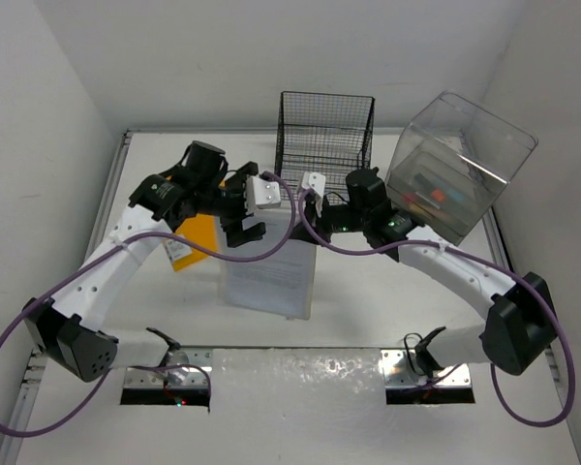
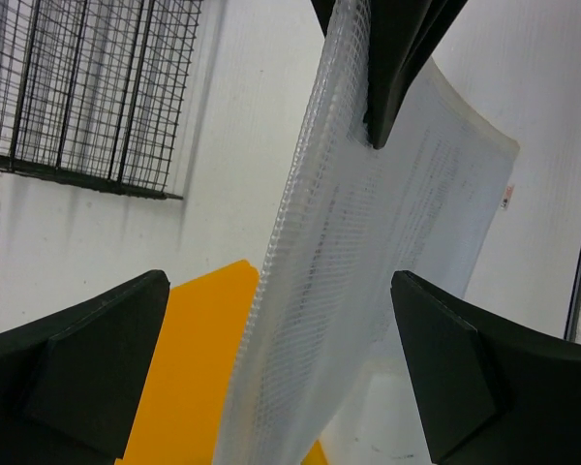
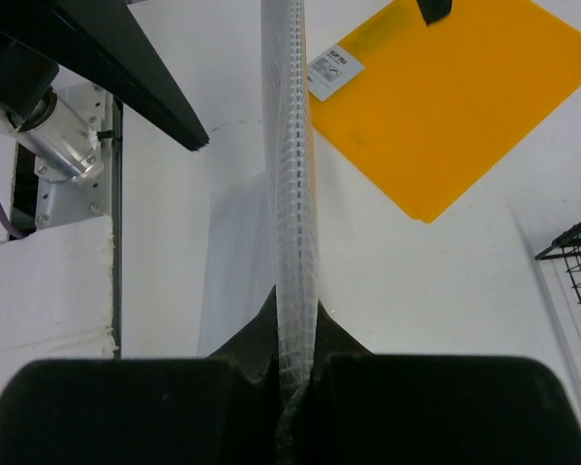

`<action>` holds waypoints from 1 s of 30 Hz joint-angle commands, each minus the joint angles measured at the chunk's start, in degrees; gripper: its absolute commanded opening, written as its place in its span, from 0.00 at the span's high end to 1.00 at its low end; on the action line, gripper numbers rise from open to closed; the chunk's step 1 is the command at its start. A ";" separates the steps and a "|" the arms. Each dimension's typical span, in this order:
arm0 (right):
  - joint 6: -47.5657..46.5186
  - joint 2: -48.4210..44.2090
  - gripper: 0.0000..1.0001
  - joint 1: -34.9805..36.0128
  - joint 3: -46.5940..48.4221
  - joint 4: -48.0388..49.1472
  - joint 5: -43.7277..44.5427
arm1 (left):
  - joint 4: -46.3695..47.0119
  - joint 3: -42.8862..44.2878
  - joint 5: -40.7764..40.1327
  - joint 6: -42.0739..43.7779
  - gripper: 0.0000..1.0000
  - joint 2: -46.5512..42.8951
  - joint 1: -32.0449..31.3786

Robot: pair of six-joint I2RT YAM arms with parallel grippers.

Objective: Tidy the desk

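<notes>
A clear ribbed document sleeve (image 1: 269, 276) holding a printed sheet stands on edge over the middle of the white desk (image 1: 368, 310). My right gripper (image 1: 315, 225) is shut on the sleeve's upper edge; in the right wrist view its jaws (image 3: 295, 320) pinch the sleeve (image 3: 290, 194). My left gripper (image 1: 240, 208) is open, and in the left wrist view (image 2: 279, 291) its fingers straddle the sleeve (image 2: 368, 271) without touching it. An orange folder (image 1: 196, 232) lies flat on the desk under my left arm; it also shows in the left wrist view (image 2: 189, 378) and the right wrist view (image 3: 455, 107).
A black wire-mesh rack (image 1: 324, 131) stands at the back centre, also in the left wrist view (image 2: 87, 87). A clear plastic drawer box (image 1: 460, 165) sits tilted at the back right with small items inside. White padding (image 1: 295, 373) lines the near edge between the arm bases.
</notes>
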 commanded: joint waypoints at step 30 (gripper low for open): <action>-0.37 -27.44 0.01 0.24 -6.93 -5.32 33.53 | 2.22 19.90 -9.10 -2.58 1.00 1.88 -5.67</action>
